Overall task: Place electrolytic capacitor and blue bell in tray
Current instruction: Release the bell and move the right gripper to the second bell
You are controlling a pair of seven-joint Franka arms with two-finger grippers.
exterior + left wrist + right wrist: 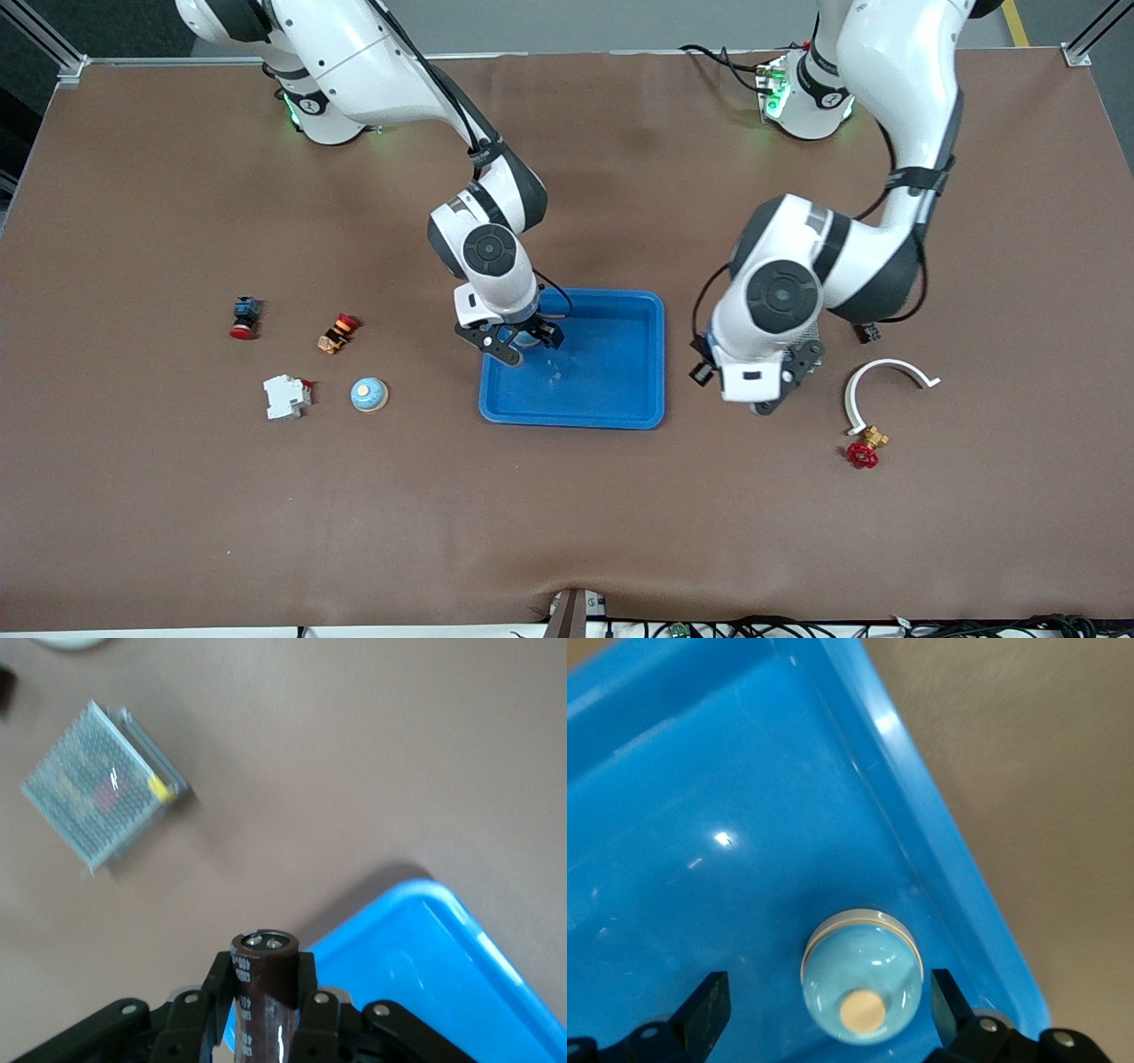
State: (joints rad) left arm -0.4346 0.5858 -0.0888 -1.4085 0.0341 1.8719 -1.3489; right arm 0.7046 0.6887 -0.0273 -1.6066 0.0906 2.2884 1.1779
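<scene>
The front camera is sitting high up and looking down at the whole brown table (567, 532), facing the two robot bases along the top.

The left wrist camera is looking down from close above, past its own gripper (266, 1010), at the table and one corner of the shallow bright blue plastic tray (425, 966).

The right wrist camera is looking very closely into that tray (700, 815), near its rim.

All three views are sharing the tray (611, 372).

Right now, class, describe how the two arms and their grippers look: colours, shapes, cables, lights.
Both arms are glossy white with rounded black joint caps and thin black cables. Green lights glow at their bases. The right gripper and left gripper have black angular fingers on white housings.
</scene>
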